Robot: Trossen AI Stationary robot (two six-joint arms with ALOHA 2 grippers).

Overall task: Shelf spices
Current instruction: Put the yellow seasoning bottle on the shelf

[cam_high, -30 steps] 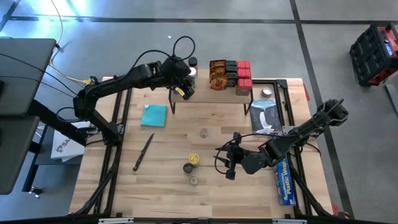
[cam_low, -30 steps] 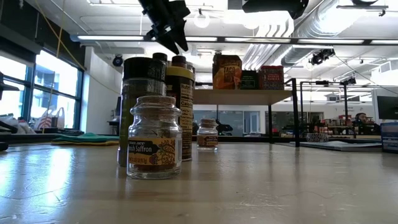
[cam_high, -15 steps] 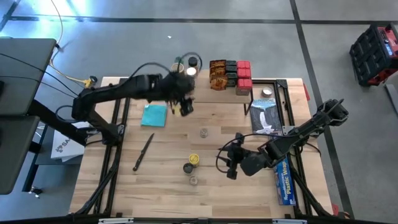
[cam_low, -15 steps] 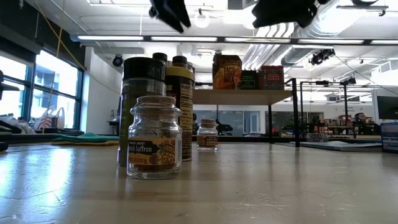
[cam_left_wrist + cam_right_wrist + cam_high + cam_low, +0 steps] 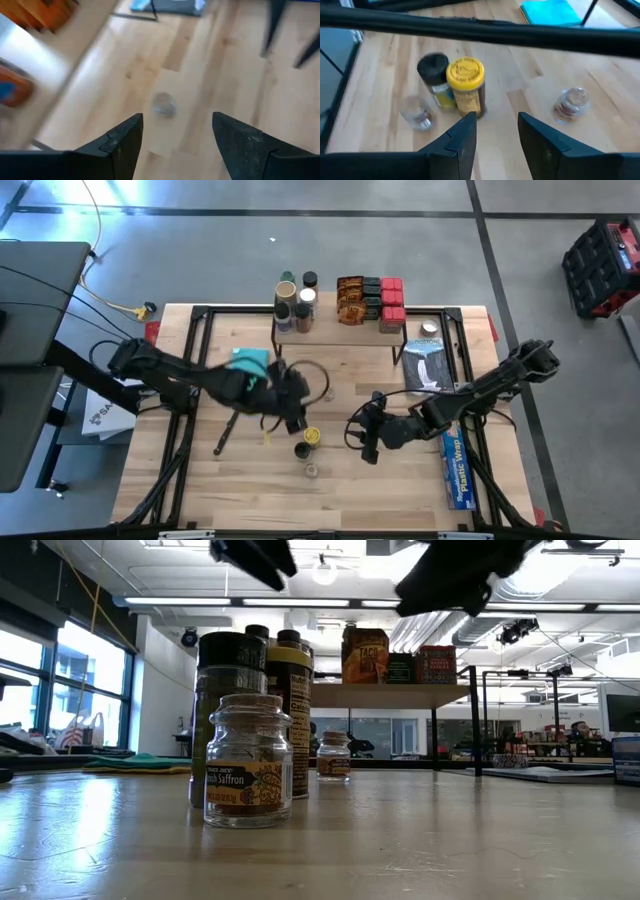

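The shelf (image 5: 340, 330) stands at the table's far edge, with about six jars (image 5: 302, 308) at its left end, orange-brown packets (image 5: 350, 298) and red boxes (image 5: 392, 300) on top. On the table stand a yellow-lidded jar (image 5: 312, 437) (image 5: 465, 85), a black-lidded jar (image 5: 302, 450) (image 5: 432, 70), a clear saffron jar (image 5: 311, 470) (image 5: 247, 775) and another clear jar (image 5: 328, 393) (image 5: 164, 105). My left gripper (image 5: 296, 412) (image 5: 177, 125) hovers open over the table's middle, left of that clear jar. My right gripper (image 5: 366, 438) (image 5: 497, 125) is open, right of the jar cluster.
A black knife (image 5: 230, 425) lies toward the table's left. The teal cloth (image 5: 250, 360) is partly under my left arm. A printed sheet (image 5: 428, 368), a small tin (image 5: 429, 330) and the blue plastic-wrap box (image 5: 455, 465) sit on the table's right side.
My left gripper has swung from the shelf's left end toward the table's near edge and now hovers over the table's middle, near the loose jars. My right gripper has shifted slightly. The jars on the table have kept still.
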